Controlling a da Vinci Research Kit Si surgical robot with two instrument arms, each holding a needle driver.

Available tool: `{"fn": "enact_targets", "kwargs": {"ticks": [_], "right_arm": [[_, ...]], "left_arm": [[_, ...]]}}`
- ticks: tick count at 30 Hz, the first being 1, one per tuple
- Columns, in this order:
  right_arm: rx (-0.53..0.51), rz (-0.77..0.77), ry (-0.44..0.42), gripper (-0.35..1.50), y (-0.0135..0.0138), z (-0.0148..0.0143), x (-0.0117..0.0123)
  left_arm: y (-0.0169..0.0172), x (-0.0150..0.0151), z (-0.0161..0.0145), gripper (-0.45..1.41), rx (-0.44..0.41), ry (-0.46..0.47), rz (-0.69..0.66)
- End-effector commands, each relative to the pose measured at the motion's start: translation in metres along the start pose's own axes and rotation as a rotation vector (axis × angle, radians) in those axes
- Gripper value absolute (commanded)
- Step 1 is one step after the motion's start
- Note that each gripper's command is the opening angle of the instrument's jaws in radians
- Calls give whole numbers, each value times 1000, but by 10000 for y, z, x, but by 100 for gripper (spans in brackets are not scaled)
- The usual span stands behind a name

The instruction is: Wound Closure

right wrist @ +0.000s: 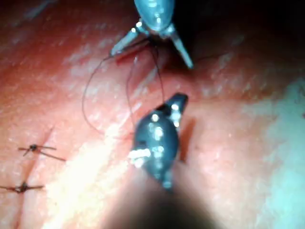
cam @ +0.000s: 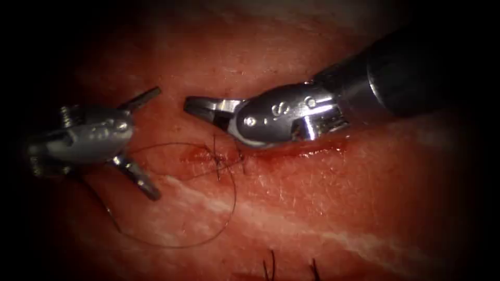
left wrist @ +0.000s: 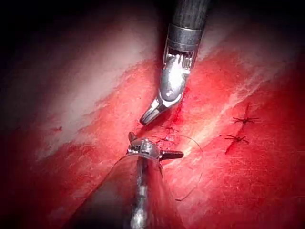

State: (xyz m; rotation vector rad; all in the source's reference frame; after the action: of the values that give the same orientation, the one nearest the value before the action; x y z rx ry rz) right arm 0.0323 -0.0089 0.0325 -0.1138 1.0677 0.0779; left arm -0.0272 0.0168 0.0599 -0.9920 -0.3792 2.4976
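The cut (cam: 291, 151) runs across the tissue (cam: 312, 208), wet with red fluid. A knot (cam: 221, 158) with short thread ends sits at its left end. From there dark thread (cam: 229, 208) sweeps in a wide loop and runs under my left tool. The left tool (cam: 154, 144) stands left of the knot with its jaws spread wide, holding nothing; thread crosses the gap between them. It also shows in the left wrist view (left wrist: 155, 145) and the right wrist view (right wrist: 152, 57). The right tool (cam: 200, 106) hovers just above the knot, jaws shut on nothing (left wrist: 145, 119) (right wrist: 178, 102).
Two finished stitches (cam: 271, 265) (cam: 314, 268) with cut thread ends lie at the near edge of the tissue, also seen as stitches (left wrist: 245, 120) and stitches (right wrist: 34, 149). A pale fat band (cam: 271, 216) crosses the tissue below the cut.
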Motion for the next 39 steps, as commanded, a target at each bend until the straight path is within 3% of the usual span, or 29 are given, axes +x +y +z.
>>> {"fn": "enact_targets", "kwargs": {"ticks": [1,3,6,9,12,16,24,29,31,33,34,39], "right_arm": [[2,0,-13,0,-10,-13,-9],[-4,-1,-20,0,-11,-25,-12],[-15,8,-28,0,-16,-42,-17],[-17,6,-26,2,-19,-45,-16],[-18,6,-26,2,-20,-44,-15],[-20,6,-27,2,-21,-42,-15],[-21,12,-28,2,-24,-41,-10],[-23,12,-29,2,-25,-39,-9],[-23,13,-29,2,-24,-39,-9],[-23,13,-29,2,-24,-39,-8],[-23,13,-29,0,-24,-39,-8],[-21,18,-28,-3,-26,-42,-8]], "left_arm": [[3,-5,8,108,-11,-19,4],[4,-10,3,101,-17,-46,4],[3,-10,-2,96,54,-119,8],[8,-3,-2,91,126,-164,-3],[17,6,-1,77,137,-199,17],[29,15,-1,32,147,-224,53],[19,8,6,32,226,-352,109],[21,-2,16,39,215,-414,125],[27,-5,20,25,185,-415,120],[30,-4,22,-10,154,-404,124],[30,-3,22,-45,150,-403,128],[32,19,9,-45,122,-400,172]]}}
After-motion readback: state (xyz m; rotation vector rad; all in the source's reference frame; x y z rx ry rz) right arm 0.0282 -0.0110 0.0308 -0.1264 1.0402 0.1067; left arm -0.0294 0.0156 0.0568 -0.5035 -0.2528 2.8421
